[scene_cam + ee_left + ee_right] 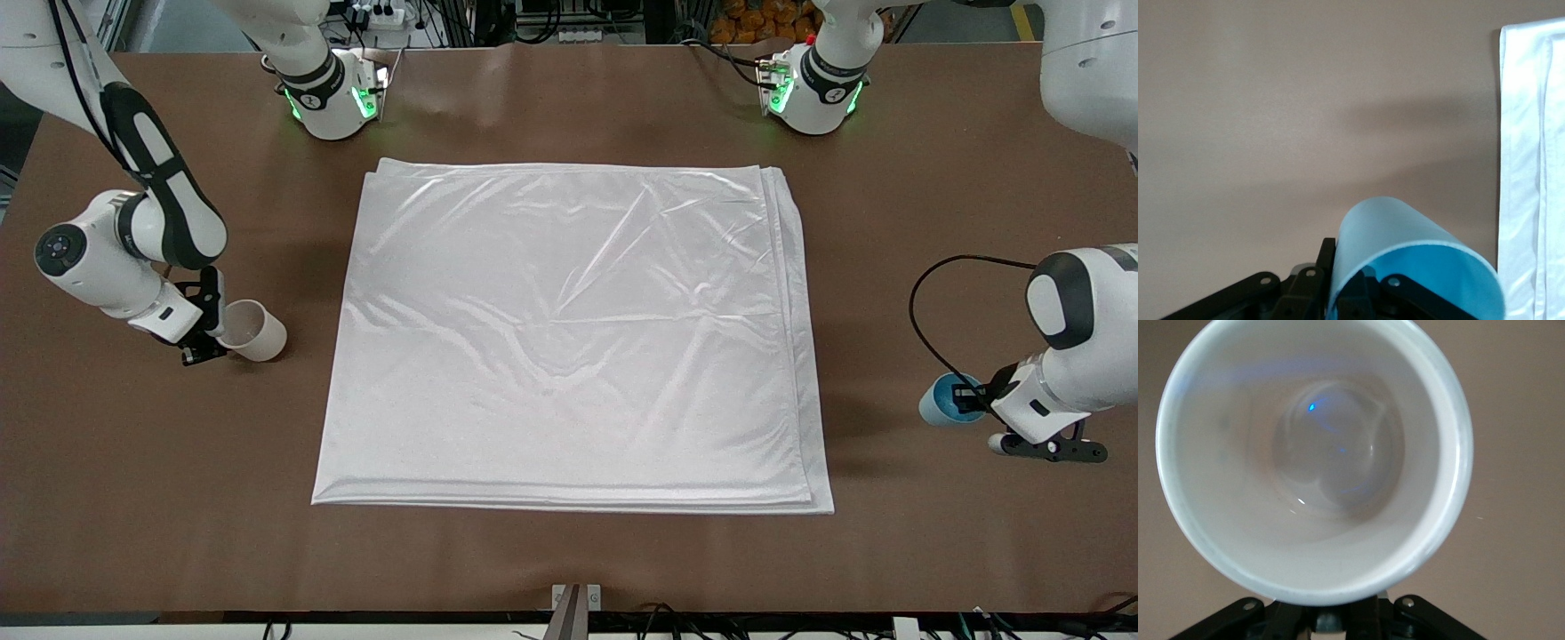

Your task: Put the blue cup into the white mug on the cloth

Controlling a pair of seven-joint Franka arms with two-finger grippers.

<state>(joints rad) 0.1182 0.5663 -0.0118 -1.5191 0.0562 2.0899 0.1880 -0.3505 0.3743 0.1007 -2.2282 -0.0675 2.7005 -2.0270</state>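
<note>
Front view: blue cup [941,400] is pinched by left tool [969,397], white mug [255,330] by right tool [213,333]; cloth [569,338] is centred between both.

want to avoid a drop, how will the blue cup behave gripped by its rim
The blue cup looks thin and light, easy for the left gripper to carry. Its smooth tapered wall may slip. Tilted as held, it could roll if released.

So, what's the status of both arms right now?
Left gripper shut on blue cup. Right gripper shut on white mug. Both off the cloth; nothing on it.
</note>
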